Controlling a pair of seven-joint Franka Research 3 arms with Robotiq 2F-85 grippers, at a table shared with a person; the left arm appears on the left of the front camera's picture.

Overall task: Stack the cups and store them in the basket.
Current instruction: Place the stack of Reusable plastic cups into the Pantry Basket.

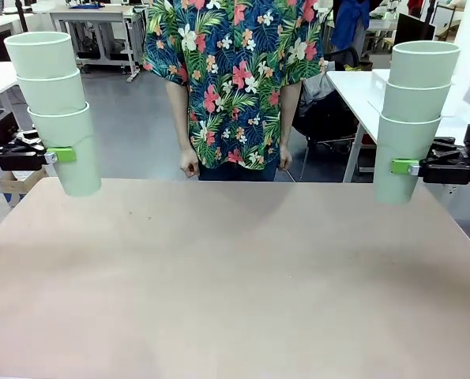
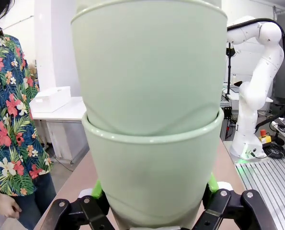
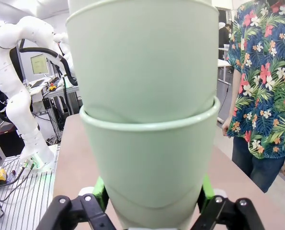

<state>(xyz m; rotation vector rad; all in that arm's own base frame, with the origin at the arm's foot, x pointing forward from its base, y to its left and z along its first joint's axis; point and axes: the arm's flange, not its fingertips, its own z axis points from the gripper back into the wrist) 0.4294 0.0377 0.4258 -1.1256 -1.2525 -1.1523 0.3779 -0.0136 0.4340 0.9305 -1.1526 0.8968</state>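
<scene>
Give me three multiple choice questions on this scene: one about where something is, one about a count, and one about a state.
1. Where is the left stack of cups?
A. Inside a drawer.
B. Lying on its side mid-table.
C. Upright in the left gripper, at the left side of the table.

2. How many cups make up the right stack?
A. Three.
B. Two.
C. Five.

3. What state is the right gripper in?
A. Open, holding nothing.
B. Shut on the right stack's bottom cup.
C. Shut on a spoon.

Answers:
1 C: the left gripper clamps the stack's bottom cup beside the table's left edge.
2 A: three rims show one above another.
3 B: the right gripper presses the lowest cup's wall from both sides.
</scene>
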